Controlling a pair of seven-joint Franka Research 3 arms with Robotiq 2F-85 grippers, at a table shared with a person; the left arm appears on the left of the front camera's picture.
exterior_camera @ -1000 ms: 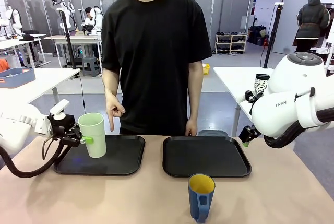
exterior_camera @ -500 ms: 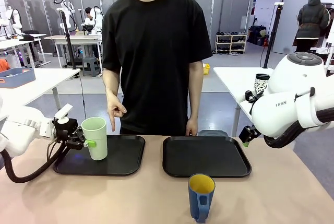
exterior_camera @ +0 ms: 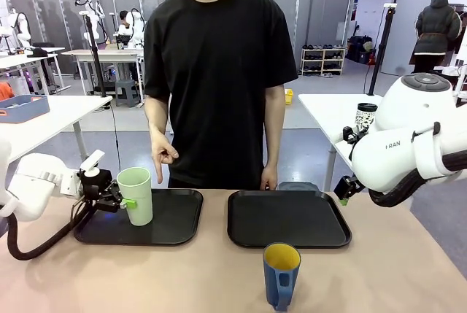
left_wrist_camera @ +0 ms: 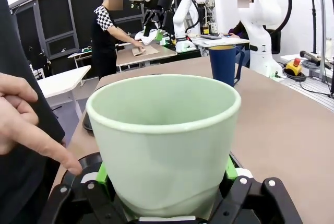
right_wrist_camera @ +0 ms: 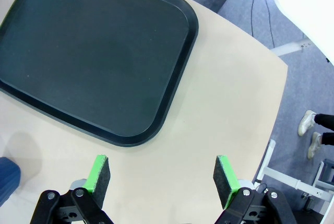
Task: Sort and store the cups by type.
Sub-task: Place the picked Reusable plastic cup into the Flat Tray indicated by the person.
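One green tumbler (exterior_camera: 136,196) clamped in left tool (exterior_camera: 124,202) over black tray (exterior_camera: 182,219), right tool (right_wrist_camera: 162,178) spread wide, empty.

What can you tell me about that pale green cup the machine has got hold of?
It is a tall, pale green tumbler with no handle. It looks like matte plastic and is slightly wider at its open rim than at the base. It stands upright, and the left pincer clamps its sides with green pads. It is over the left black tray; I cannot tell whether its base touches the tray. A person's hand points down beside it without touching.
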